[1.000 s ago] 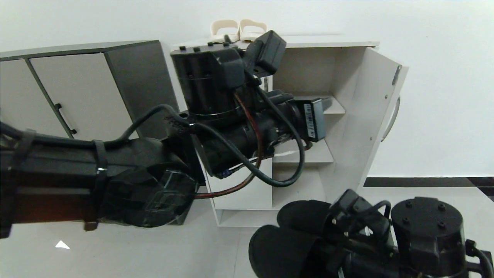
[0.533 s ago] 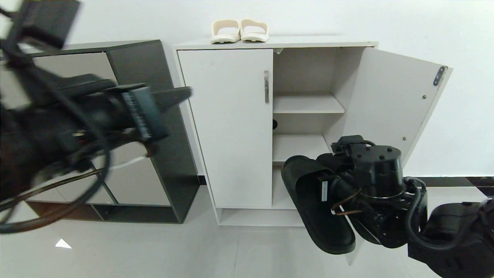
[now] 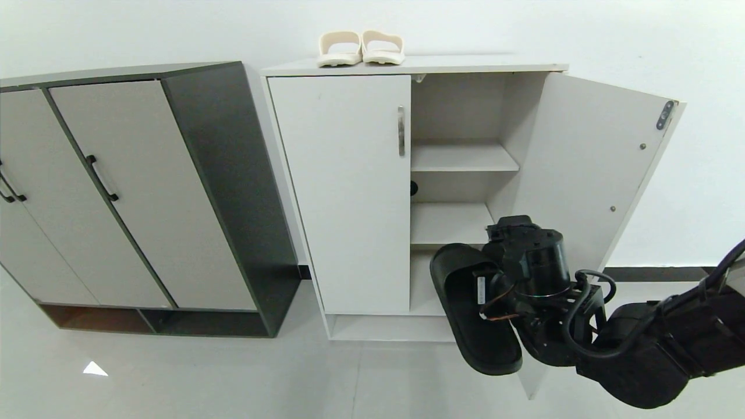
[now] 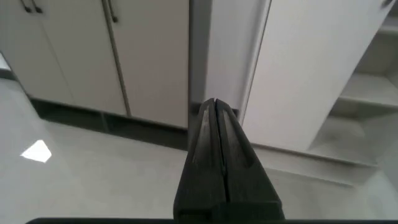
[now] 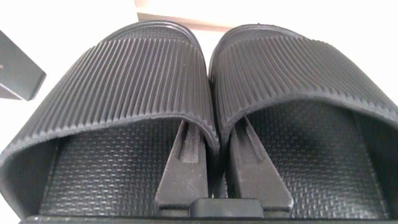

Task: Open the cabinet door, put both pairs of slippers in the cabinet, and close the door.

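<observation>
Slippers [image 3: 361,48] up on top of the cabinet [image 3: 343,192], second pair [image 3: 474,314] out front by its open right side, another cabinet [image 3: 145,186] left of it.

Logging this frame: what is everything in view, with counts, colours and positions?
white cabinet: one, white, against the wall; left door shut, right door open.
dark cabinet: one, dark grey with pale doors, left of the white cabinet.
cream slippers: one pair, cream, on top of the white cabinet.
black slippers: one pair, black, held before the open side.
left gripper: one, black, shut, above the floor.
right gripper: one, black, clamping the black slippers.
</observation>
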Robot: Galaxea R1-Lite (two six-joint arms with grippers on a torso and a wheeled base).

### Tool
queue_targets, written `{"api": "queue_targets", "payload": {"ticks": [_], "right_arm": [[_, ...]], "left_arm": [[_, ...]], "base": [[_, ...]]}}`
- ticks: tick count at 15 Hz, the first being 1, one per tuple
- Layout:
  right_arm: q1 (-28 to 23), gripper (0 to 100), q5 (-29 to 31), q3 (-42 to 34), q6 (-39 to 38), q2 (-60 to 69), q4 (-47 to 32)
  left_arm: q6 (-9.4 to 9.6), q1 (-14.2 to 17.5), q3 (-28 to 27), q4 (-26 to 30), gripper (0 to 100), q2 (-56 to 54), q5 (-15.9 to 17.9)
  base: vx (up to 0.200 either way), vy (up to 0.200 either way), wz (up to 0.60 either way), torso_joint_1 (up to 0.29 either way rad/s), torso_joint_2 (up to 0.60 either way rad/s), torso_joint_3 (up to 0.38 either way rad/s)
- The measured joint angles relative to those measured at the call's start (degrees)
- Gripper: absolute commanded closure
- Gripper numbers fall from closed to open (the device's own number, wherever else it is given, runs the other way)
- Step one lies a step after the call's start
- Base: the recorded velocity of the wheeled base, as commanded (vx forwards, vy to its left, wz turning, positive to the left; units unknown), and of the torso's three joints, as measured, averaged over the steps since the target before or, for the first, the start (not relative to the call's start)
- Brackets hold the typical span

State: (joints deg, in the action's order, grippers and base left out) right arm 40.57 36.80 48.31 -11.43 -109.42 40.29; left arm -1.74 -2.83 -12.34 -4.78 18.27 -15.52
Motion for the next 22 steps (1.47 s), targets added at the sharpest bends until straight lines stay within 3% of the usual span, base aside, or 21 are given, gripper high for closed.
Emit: {"api": "queue_targets", "payload": {"ticks": [1,3,7,9,15,18,22], "right_arm": [[0.06,100,-0.02,-0.07,0.0,-0.13,-0.09],[0.74,100,0.0,-0.2,0.02,-0.17,0.05],[1.43,100,0.0,-0.57,0.05,-0.17,0.44],[1.9,100,0.0,-0.74,0.16,-0.15,0.98],[2.28,100,5.16,8.08,0.11,-2.16,0.76],[1.6,100,5.92,12.57,0.17,-4.85,0.51],[0.35,100,6.03,16.1,-0.16,-8.55,0.77]], "left_arm": [[1.15,1.32,3.79,0.13,100,-4.52,1.21],[3.74,2.47,9.75,1.8,100,-12.0,7.78],[2.58,2.88,12.2,4.85,100,-17.24,16.93],[4.34,2.93,12.31,4.73,100,-17.9,17.46],[3.18,2.85,12.34,4.78,100,-18.37,17.37],[3.18,2.88,12.34,4.78,100,-18.38,17.35],[3.24,2.99,12.34,4.75,100,-18.38,17.48]], "base": [[0.0,0.0,0.0,0.0,0.0,0.0],[0.0,0.0,0.0,0.0,0.0,0.0],[0.0,0.0,0.0,0.0,0.0,0.0],[0.0,0.0,0.0,0.0,0.0,0.0],[0.0,-0.033,0.0,0.0,0.0,0.0],[0.0,-0.2,0.0,0.002,0.01,0.001],[0.0,0.0,0.0,0.0,0.0,0.0]]}}
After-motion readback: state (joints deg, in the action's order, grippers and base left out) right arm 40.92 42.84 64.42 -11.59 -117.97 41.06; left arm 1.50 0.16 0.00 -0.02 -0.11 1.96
